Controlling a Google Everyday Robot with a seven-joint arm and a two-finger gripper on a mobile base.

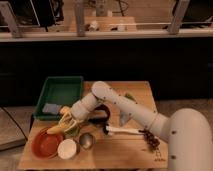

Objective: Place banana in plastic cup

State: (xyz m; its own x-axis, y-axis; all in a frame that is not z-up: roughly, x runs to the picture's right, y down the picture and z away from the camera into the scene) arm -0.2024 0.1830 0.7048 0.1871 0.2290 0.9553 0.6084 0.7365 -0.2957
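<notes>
Camera view: the white robot arm (131, 108) reaches left over a wooden counter (120, 152). Its hand (66, 120) pinches the yellow banana (59, 127), held above the orange bowl (46, 144) at the near left, just in front of the green tray (60, 92).

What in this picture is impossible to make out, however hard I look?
- Camera view: the gripper sits at the banana, but its own wrist and blur hide how it grips.
- The green item under the gripper is mostly covered; whether it is the plastic cup is unclear.
- The dark bowl is half hidden behind the arm.
- The blue thing in the green tray is too blurred to identify.
</notes>
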